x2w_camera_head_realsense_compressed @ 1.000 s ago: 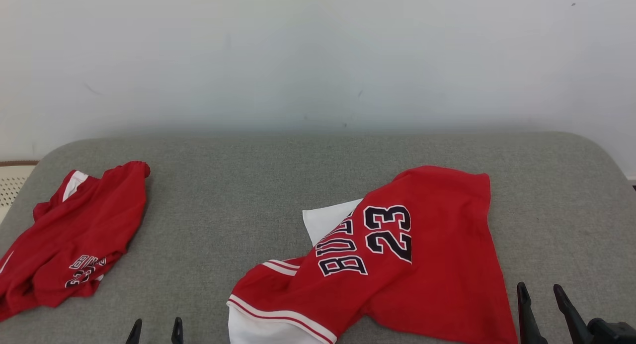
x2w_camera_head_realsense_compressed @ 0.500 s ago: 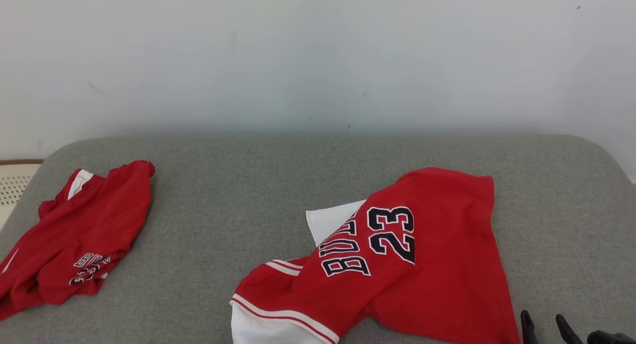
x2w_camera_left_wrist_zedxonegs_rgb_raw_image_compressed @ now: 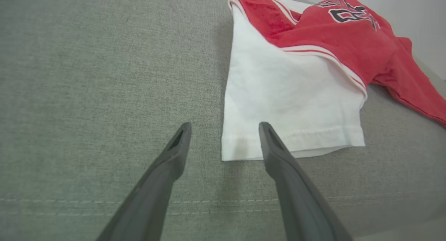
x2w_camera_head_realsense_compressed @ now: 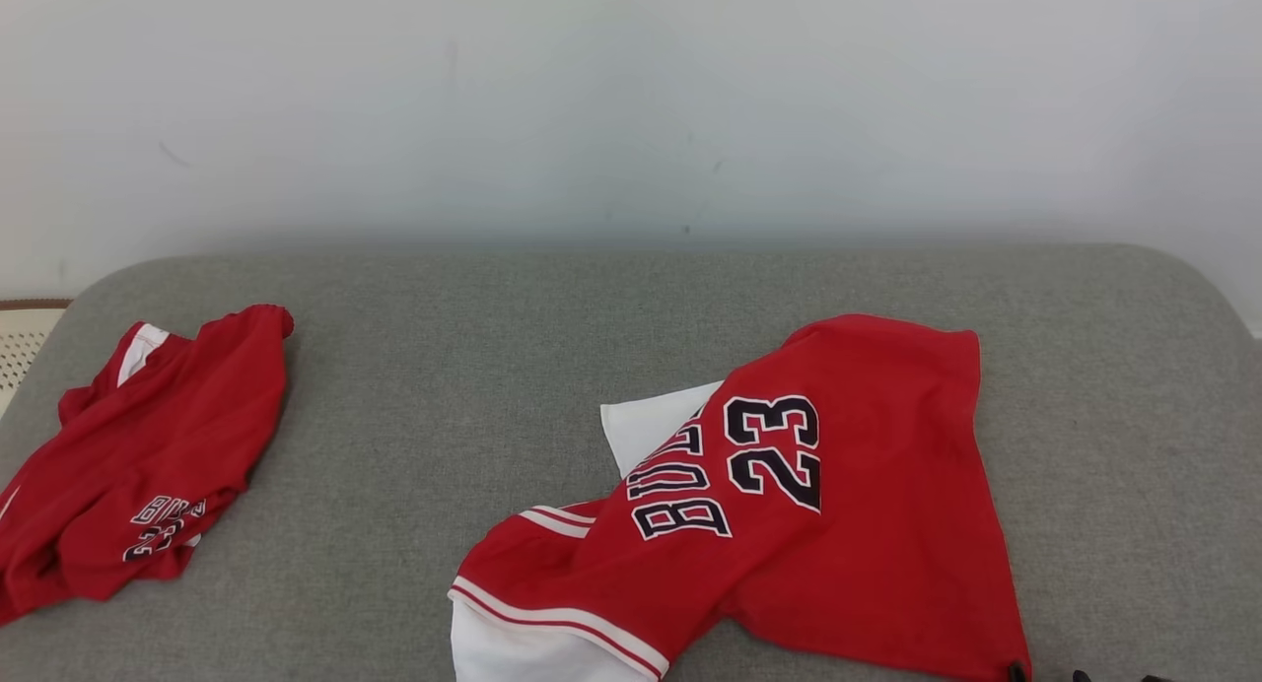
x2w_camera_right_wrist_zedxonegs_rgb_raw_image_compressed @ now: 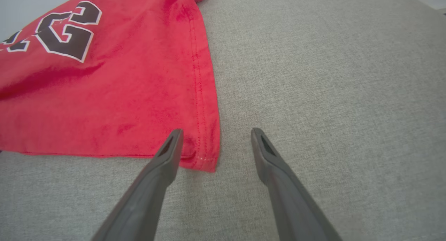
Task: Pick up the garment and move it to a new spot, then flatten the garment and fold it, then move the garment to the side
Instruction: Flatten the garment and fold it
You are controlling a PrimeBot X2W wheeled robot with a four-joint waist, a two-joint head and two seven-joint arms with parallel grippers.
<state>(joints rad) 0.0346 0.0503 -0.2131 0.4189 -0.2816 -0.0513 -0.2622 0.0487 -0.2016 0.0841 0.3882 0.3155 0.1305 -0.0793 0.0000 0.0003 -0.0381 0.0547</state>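
Noting the left gripper (x2w_camera_left_wrist_zedxonegs_rgb_raw_image_compressed: 224,126) first: its jaws are spread wide and you have nothing in them. In its wrist view the near corner of the garment (x2w_camera_left_wrist_zedxonegs_rgb_raw_image_compressed: 289,91), a white hemmed panel, lies between the two fingers, and one finger crosses the hem. Contact with the cloth: cannot tell.

Right gripper (x2w_camera_right_wrist_zedxonegs_rgb_raw_image_compressed: 216,130): also spread wide, also empty. The garment's red stitched corner sits between its fingers, one finger over the red cloth, the other over bare grey fabric. Contact: cannot tell.

Surface, from the head view: a cream perforated object (x2w_camera_head_realsense_compressed: 25,352) shows at the far left edge. A second red garment (x2w_camera_head_realsense_compressed: 148,455) lies crumpled on the left of the grey cushion (x2w_camera_head_realsense_compressed: 473,367). Your task garment lies right of centre, well apart from it, rumpled, "BULLS 23" print up, white panels showing from under the red. A plain pale wall (x2w_camera_head_realsense_compressed: 631,101) stands behind.
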